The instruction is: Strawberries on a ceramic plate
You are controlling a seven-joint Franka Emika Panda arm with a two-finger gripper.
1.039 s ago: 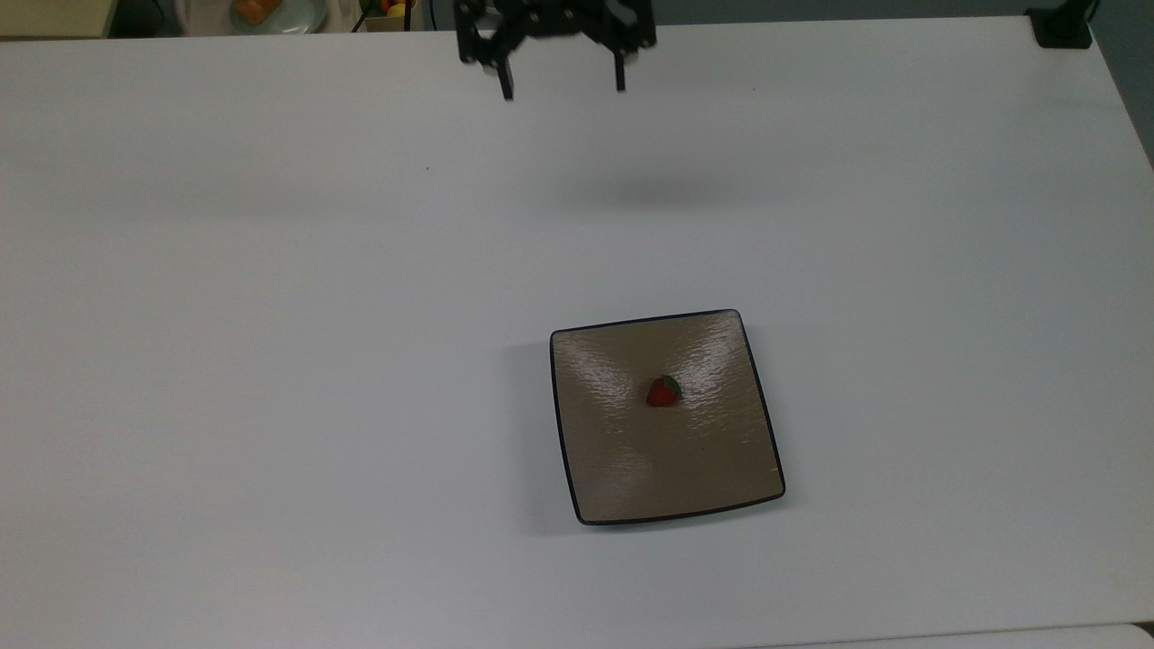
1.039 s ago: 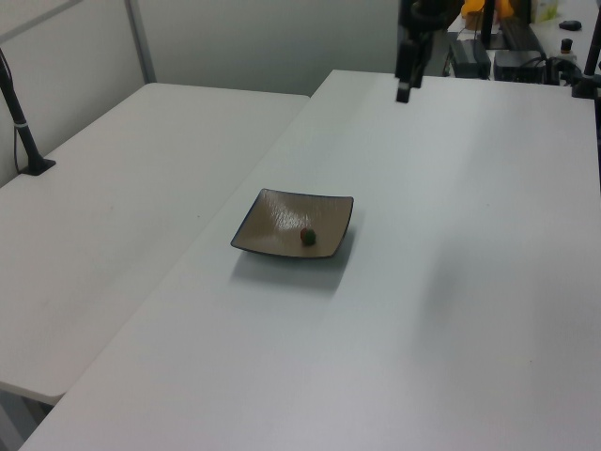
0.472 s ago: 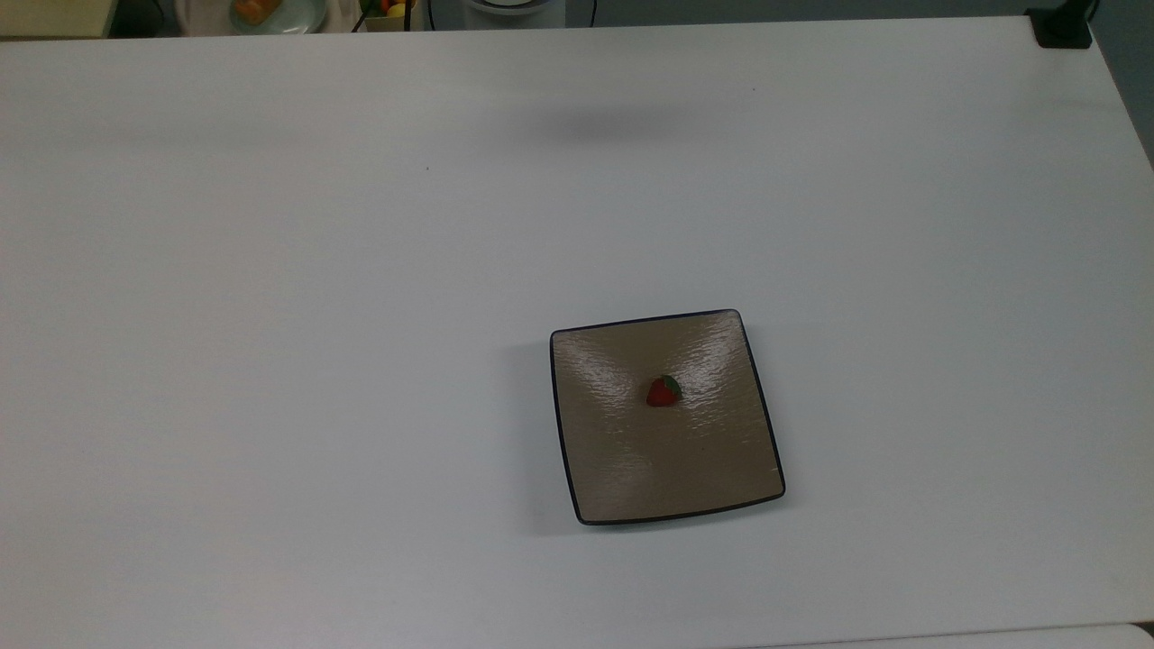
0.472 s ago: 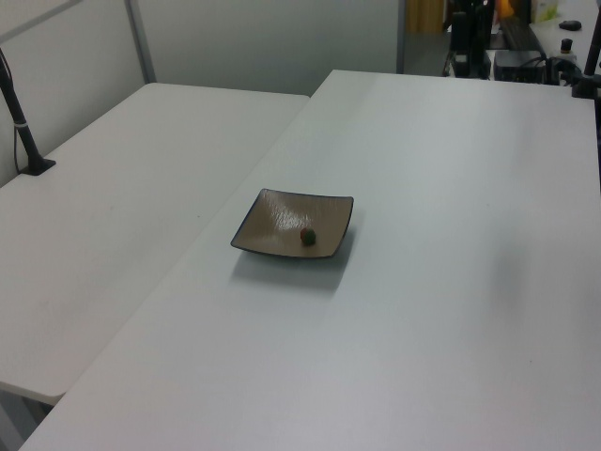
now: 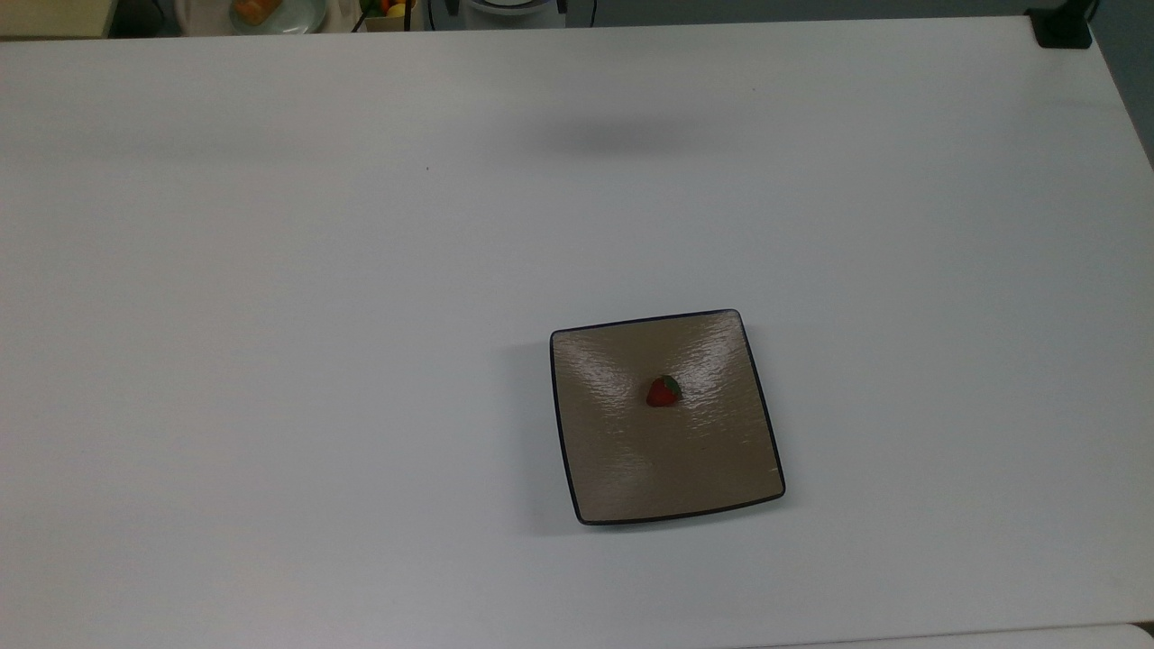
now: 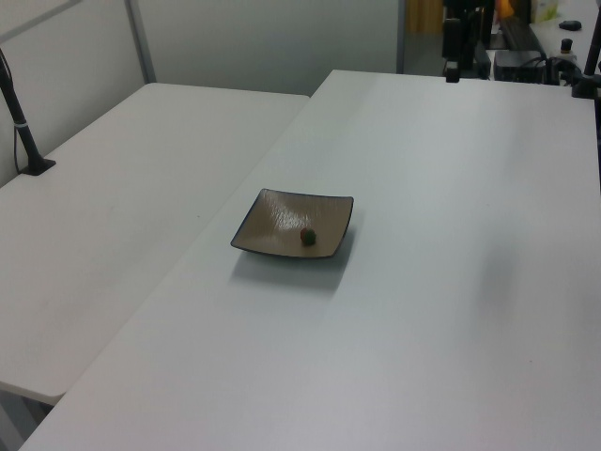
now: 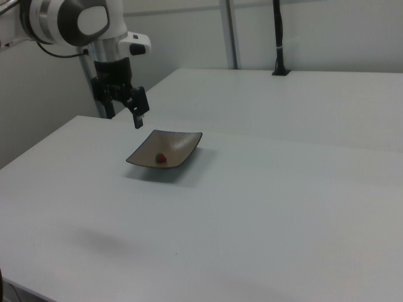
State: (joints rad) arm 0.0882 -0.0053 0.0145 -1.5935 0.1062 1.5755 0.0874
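A tiny red strawberry (image 5: 664, 391) with a green cap lies near the middle of the square tan-brown ceramic plate (image 5: 649, 469) with a thin dark rim. Both also show in the left view, strawberry (image 6: 307, 236) on plate (image 6: 277, 218), and in the right view, strawberry (image 7: 161, 157) on plate (image 7: 181, 146). My gripper (image 7: 124, 118) hangs open and empty, high above the table and well away from the plate, toward the right view's left. In the left view the gripper (image 6: 452, 73) is a dark shape over the table's far edge.
The plate rests on a wide white table (image 5: 270, 361). A second white table (image 6: 113, 188) adjoins it, carrying a black post (image 6: 21, 117). A black clamp (image 5: 1064, 27) sits at the top view's top right corner. Dishes with food (image 5: 270, 11) stand beyond the far edge.
The gripper has pulled back from over the far part of the table and left the top view's upper edge. Its shadow shifted with it. Strawberry and plate have not moved.
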